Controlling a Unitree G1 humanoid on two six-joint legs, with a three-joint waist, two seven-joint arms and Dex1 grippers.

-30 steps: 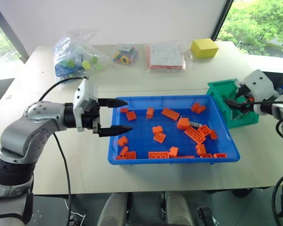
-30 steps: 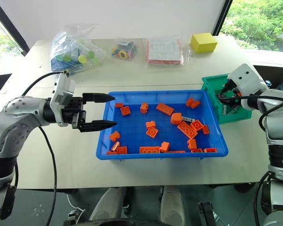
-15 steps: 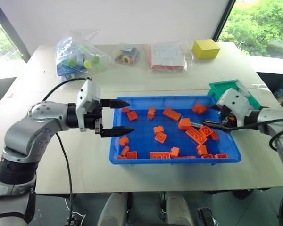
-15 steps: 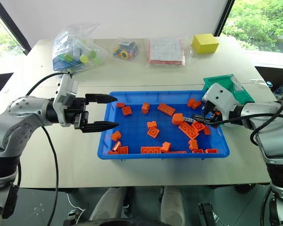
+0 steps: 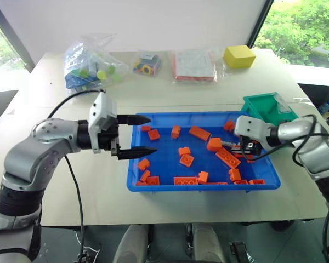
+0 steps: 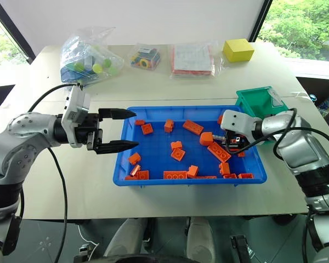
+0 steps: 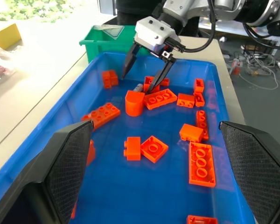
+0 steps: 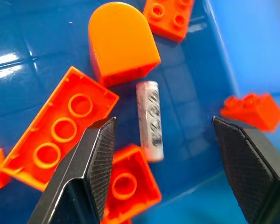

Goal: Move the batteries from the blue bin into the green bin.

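Lying flat on the glossy floor of the blue bin (image 5: 153, 183), a slim silvery battery (image 8: 150, 120) with dark round markings is sitting between the spread fingers of the right gripper (image 7: 146, 78), which is pointing down over it with its jaws apart and nothing in them. A rounded orange block (image 8: 122, 43) is standing just beside one end of the battery, a long studded orange brick (image 8: 55, 127) is lying along one side, and a smaller brick (image 8: 127, 185) is touching or overlapping its other end, crowding the space around it. More orange bricks (image 5: 186, 159) are lying scattered over the shallow plastic tray. At the bin's left edge the left gripper (image 5: 134, 135) is hanging level with its two tapered black fingers apart and empty, pointing across the tray. Just past the bin's far right corner the deeper green bin (image 5: 268, 107) is standing on the pale tabletop (image 5: 49, 82). Farther back a clear bag of coloured pieces (image 5: 90, 66), two flat packets (image 5: 194, 64) and a yellow block (image 5: 238, 56) are lined up along the far edge.
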